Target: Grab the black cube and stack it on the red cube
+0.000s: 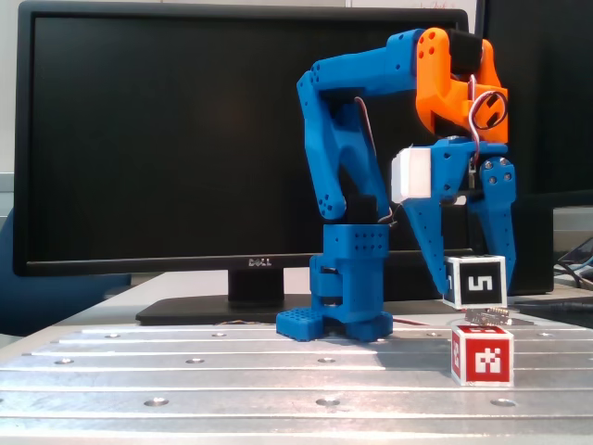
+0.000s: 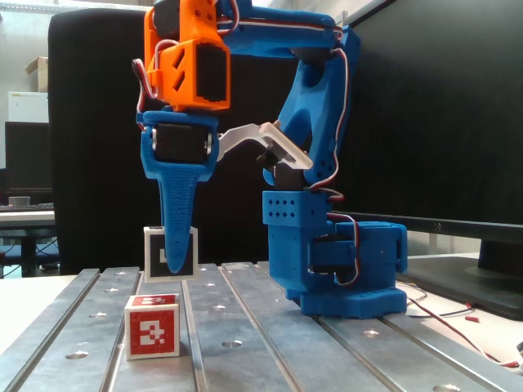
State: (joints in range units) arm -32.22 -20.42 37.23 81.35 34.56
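The small white-edged black cube (image 1: 479,282), lower right in one fixed view and left of centre in the other, hangs clear of the counter (image 1: 232,371), pinched by the blue hand (image 1: 473,297). It looks light, rigid and smooth-sided; flat opposite faces suit gripping. The red-marked white-edged cube (image 1: 483,354) sits just below.
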